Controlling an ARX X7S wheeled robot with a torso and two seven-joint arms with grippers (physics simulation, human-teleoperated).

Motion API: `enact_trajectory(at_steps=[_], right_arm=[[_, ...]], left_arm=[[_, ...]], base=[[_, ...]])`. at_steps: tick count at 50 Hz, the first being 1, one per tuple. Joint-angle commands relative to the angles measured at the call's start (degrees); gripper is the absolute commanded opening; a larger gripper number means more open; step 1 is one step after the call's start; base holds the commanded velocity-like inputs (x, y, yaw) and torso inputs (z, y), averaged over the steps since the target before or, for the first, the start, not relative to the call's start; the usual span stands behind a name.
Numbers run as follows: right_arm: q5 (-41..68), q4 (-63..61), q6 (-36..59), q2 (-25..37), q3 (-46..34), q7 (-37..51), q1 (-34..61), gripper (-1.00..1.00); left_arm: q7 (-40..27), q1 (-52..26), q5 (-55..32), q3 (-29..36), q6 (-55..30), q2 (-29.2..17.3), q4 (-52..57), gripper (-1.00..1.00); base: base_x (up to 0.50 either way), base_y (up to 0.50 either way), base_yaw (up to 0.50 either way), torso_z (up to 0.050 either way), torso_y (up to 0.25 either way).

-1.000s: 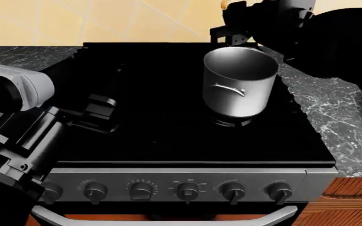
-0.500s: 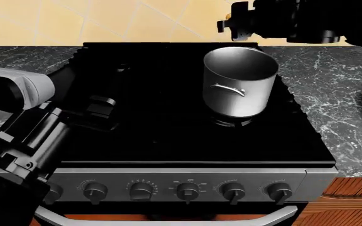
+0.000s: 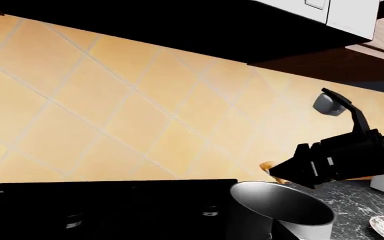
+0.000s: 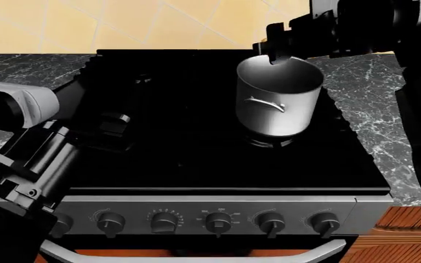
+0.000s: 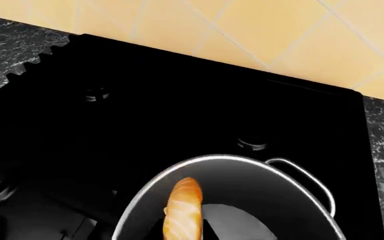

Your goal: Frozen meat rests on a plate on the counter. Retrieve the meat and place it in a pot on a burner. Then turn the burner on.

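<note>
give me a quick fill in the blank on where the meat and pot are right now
The right claw holds the frozen meat above the open top of the ____.
The stockpot stands on a burner at the stove's front ____.
The stockpot's inside looks ____.
Behind the stove, the wall is covered in ____ tiles.

Missing words: stockpot; right; empty; yellow

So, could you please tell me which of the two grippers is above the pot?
The right gripper, holding the frozen meat over the pot; the left gripper hovers over bare stovetop.
</note>
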Motion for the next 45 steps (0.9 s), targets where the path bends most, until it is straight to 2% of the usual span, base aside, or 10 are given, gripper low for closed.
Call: enact_trajectory(at_steps=[1, 34, 35, 45], right_arm=[[-1.7, 1.9, -0.3, -0.7, -1.9, -2.8, -0.2, -1.00], [-2.4, 0.1, -0.7, -0.2, -2.9, -2.9, -1.9, -1.00], [-2.6, -0.1, -1.0, -0.2, -3.0, -2.8, -1.8, 1.00], [-3.7, -0.2, -2.2, -0.3, -3.7, -2.4, -1.4, 1.00]], left_arm=[[-0.3, 0.4, -0.1, -0.1, 0.3, -0.2, 0.1, 1.00], [-1.0, 0.8, -0.1, 0.2, 1.1, -0.8, 0.4, 1.00], [-1.1, 0.8, -0.2, 0.2, 1.1, -0.8, 0.4, 1.00], [-1.5, 0.7, -0.7, 0.2, 1.3, -1.1, 0.7, 1.00]], base=[[0.00, 0.00, 0.00, 0.000, 0.000], [0.00, 0.00, 0.00, 0.000, 0.000], [0.00, 0.00, 0.00, 0.000, 0.000], [0.00, 0.00, 0.00, 0.000, 0.000]])
